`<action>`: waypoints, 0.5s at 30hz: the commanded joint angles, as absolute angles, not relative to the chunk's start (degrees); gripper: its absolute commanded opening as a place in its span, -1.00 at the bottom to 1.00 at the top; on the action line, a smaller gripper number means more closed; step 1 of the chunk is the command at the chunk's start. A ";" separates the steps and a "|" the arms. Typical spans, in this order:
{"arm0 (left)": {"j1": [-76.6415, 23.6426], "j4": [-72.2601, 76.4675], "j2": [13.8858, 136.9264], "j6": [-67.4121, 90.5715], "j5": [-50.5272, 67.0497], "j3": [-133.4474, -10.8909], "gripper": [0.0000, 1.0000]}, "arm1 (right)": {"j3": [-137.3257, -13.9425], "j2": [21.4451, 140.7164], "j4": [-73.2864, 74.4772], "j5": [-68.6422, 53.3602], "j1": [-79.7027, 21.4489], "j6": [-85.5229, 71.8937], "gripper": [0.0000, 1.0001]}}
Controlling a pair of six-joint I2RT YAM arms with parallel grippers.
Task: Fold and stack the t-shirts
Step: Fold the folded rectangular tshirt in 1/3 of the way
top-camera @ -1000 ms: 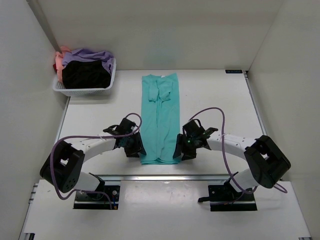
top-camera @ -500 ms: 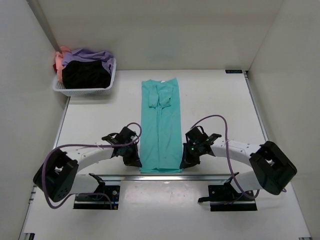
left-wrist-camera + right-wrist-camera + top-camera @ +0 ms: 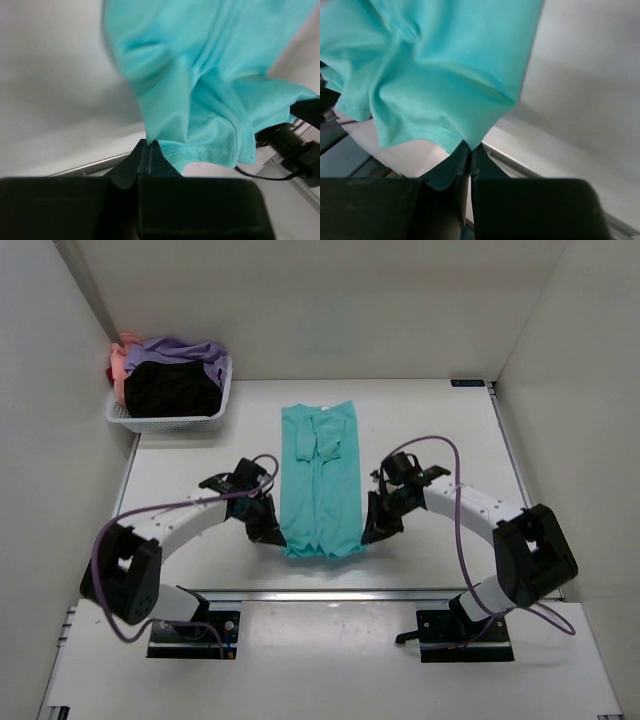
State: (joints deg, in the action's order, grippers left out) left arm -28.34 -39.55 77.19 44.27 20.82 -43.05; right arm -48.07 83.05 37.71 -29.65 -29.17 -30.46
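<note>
The teal t-shirt (image 3: 320, 475) lies lengthwise in the middle of the table, sleeves folded in, collar at the far end. Its near hem is lifted off the table and sags between the two grippers. My left gripper (image 3: 272, 536) is shut on the hem's left corner (image 3: 150, 141). My right gripper (image 3: 366, 536) is shut on the hem's right corner (image 3: 469, 144). The teal cloth hangs bunched in both wrist views (image 3: 200, 100) (image 3: 435, 75). Black (image 3: 170, 388), lavender (image 3: 180, 348), pink (image 3: 120, 365) and red (image 3: 110, 375) shirts lie piled in the basket.
A white mesh basket (image 3: 165, 423) stands at the far left corner against the left wall. White walls close the table on the left, back and right. A metal rail (image 3: 330, 594) runs along the near edge, with the arm bases below it.
Both grippers, shut on the hem corners, dipped toward the near edge and then moved up and away from it. The hem has lifted and the shirt looks shorter.
</note>
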 commanded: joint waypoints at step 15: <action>-17.14 -44.82 108.26 35.51 21.89 -81.98 -1.00 | -90.15 112.92 52.11 -29.17 -18.19 -16.96 -1.00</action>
State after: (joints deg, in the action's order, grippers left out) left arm -18.00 -42.65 106.17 36.75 21.52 -76.38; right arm -84.68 109.51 48.95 -29.02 -18.61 -18.70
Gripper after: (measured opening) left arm 0.024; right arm 0.008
